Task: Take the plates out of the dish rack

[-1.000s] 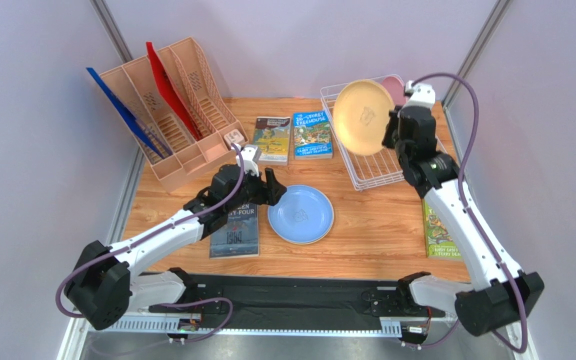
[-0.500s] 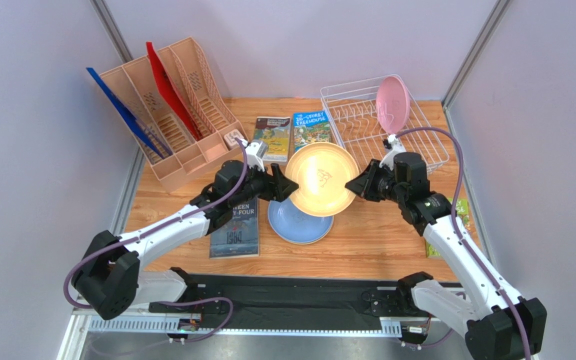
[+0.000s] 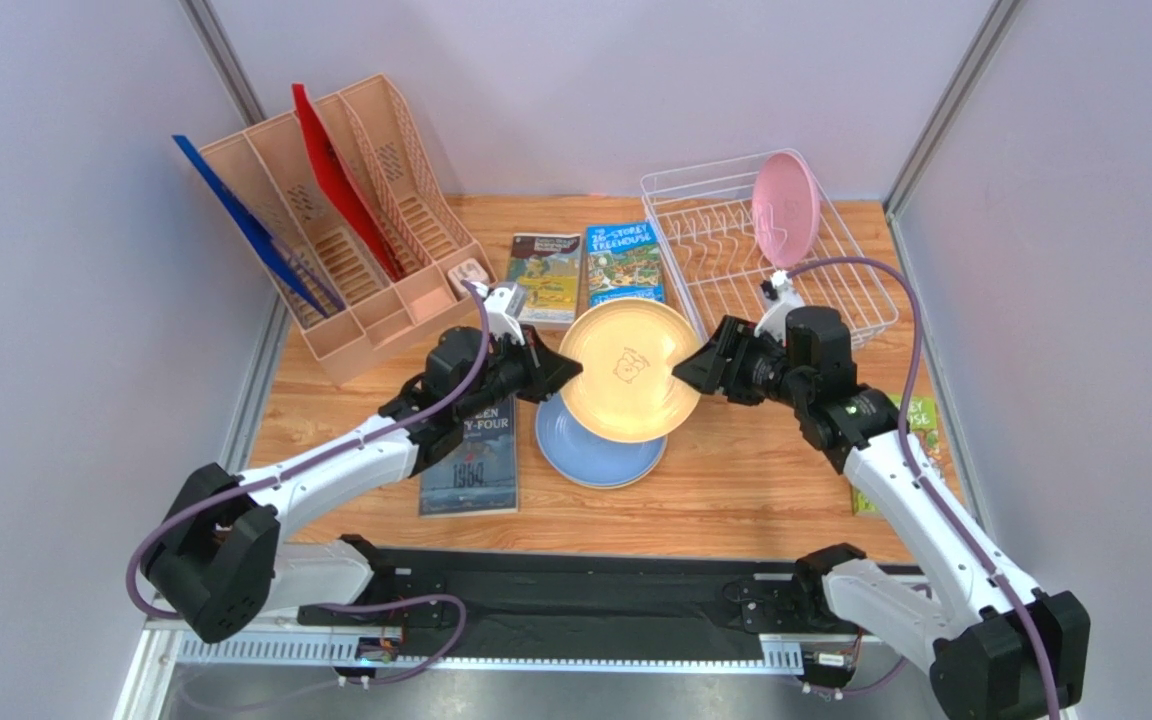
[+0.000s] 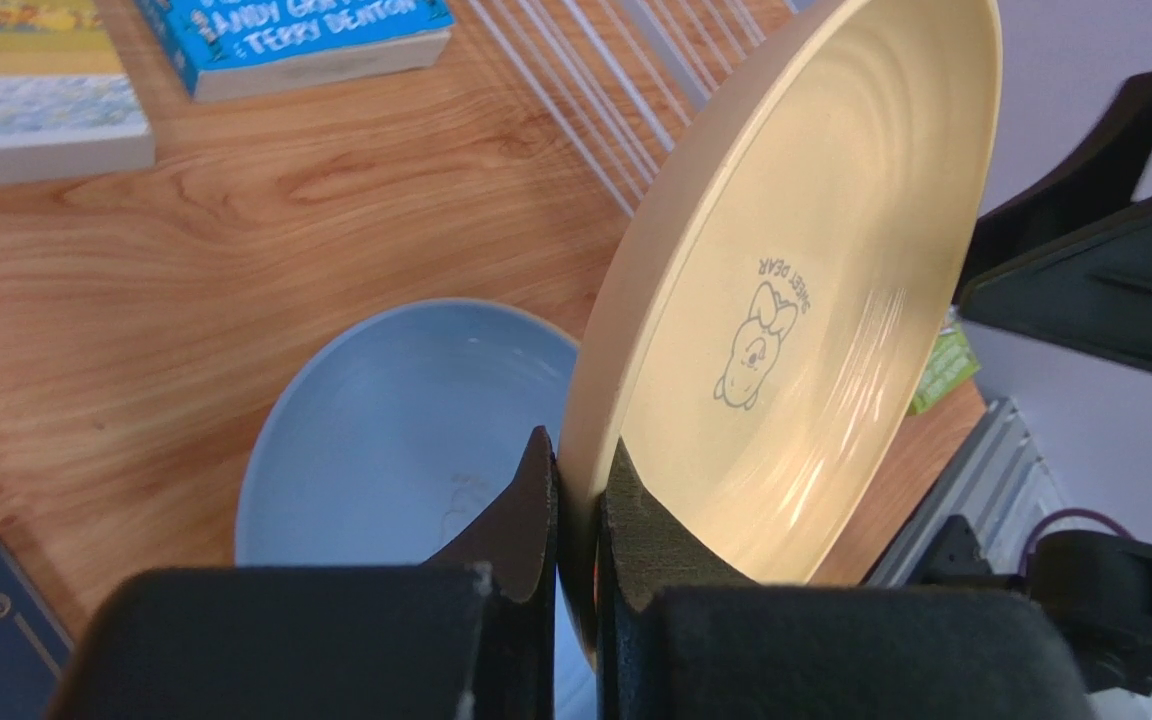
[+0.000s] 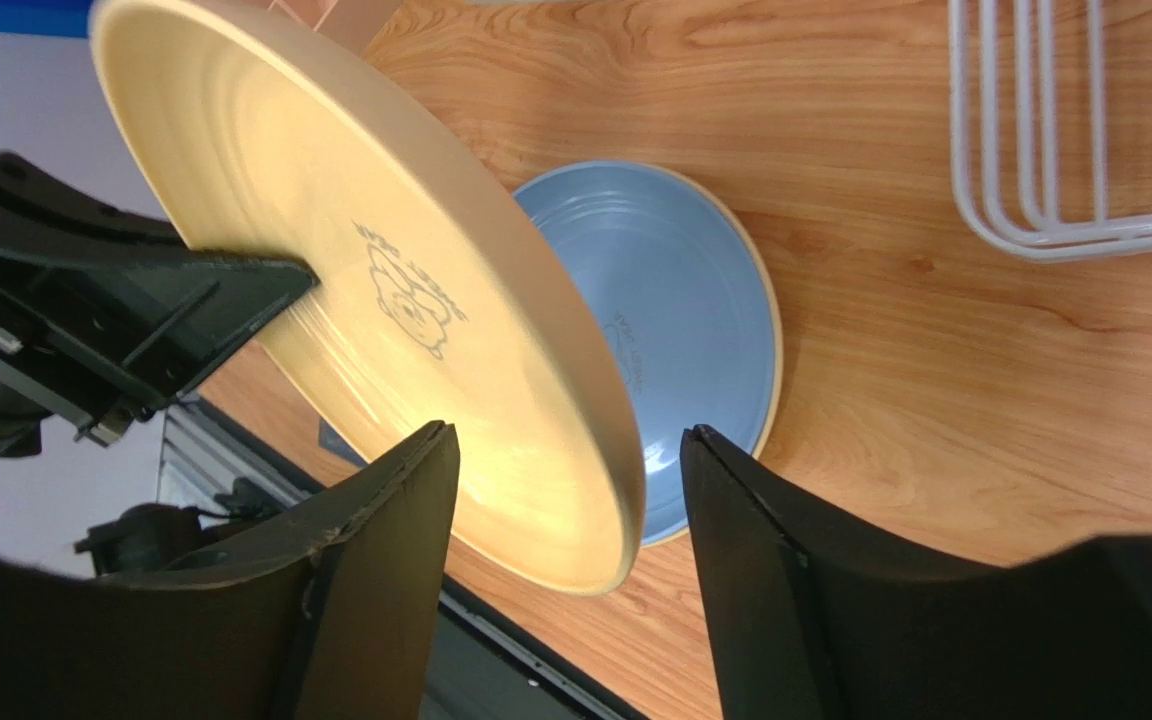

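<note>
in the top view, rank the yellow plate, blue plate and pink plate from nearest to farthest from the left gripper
1. Pale yellow round matte plate: its rim is pinched in the left gripper.
2. Light blue round matte plate: lying flat, just near-right of that gripper.
3. Pink round matte plate: standing in the white wire dish rack, far right.

Bright even light, soft shadows, warm glare on the yellow plate (image 5: pixel 387 300)

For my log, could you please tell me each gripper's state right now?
Left gripper: closed on the yellow plate rim.
Right gripper: open, straddling that plate.
</note>
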You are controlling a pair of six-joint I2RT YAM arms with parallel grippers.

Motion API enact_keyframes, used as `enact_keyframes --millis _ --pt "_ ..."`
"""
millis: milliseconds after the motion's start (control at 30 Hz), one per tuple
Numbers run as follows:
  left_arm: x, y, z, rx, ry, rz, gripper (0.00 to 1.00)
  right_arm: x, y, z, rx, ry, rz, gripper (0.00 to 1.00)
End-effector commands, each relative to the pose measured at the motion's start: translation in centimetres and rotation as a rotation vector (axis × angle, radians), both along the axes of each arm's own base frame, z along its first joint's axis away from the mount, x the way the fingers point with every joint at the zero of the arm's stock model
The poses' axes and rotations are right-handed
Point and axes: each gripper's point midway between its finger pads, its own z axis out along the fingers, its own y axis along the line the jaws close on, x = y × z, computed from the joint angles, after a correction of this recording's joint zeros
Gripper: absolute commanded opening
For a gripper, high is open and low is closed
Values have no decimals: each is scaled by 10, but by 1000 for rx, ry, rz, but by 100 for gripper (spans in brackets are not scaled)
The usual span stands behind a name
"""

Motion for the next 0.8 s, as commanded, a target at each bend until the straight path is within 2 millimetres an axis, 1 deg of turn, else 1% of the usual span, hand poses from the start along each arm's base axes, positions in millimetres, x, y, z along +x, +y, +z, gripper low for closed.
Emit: enact_keyframes --millis 0,33,67,100,133,167,200,233,300,367,433,567,633,667,700,733,767 --pt "0 18 -9 85 -18 61 0 25 -39 42 -162 -136 -189 67" --pt "2 22 -12 103 -18 82 0 29 -50 45 -206 -149 -228 70" --pt "2 24 -17 115 -13 87 0 36 -68 49 -287 -182 -297 71" --pt "1 26 -23 125 -1 91 0 41 -75 53 -319 -196 -330 72" --pt "1 27 -27 132 12 96 0 46 -82 63 -340 -219 -366 72" --pt "1 27 -33 141 23 98 0 51 -94 67 -393 -237 -417 73" --pt "0 28 -38 147 36 99 0 55 -99 70 -415 -244 -438 73" --pt "0 28 -45 154 56 105 0 63 -106 74 -449 -247 -476 74" --pt "0 28 -54 164 76 108 0 71 -108 79 -478 -259 -485 74" --pt "0 27 -65 174 104 107 0 84 -112 85 -504 -260 -517 74" --pt "0 27 -75 188 132 111 0 93 -120 89 -525 -255 -567 74" --pt "-3 25 -84 193 175 103 0 122 -121 91 -550 -242 -602 74" --pt "-4 27 -89 214 205 108 0 132 -127 92 -591 -244 -630 75" --pt "-5 27 -89 225 219 104 0 140 -127 95 -608 -243 -638 75" --pt "-6 28 -92 236 231 106 4 144 -130 94 -629 -240 -647 75" --pt "-6 29 -93 245 240 109 13 147 -138 97 -656 -242 -678 75" --pt "-7 29 -94 258 251 108 15 152 -141 97 -666 -239 -691 75"
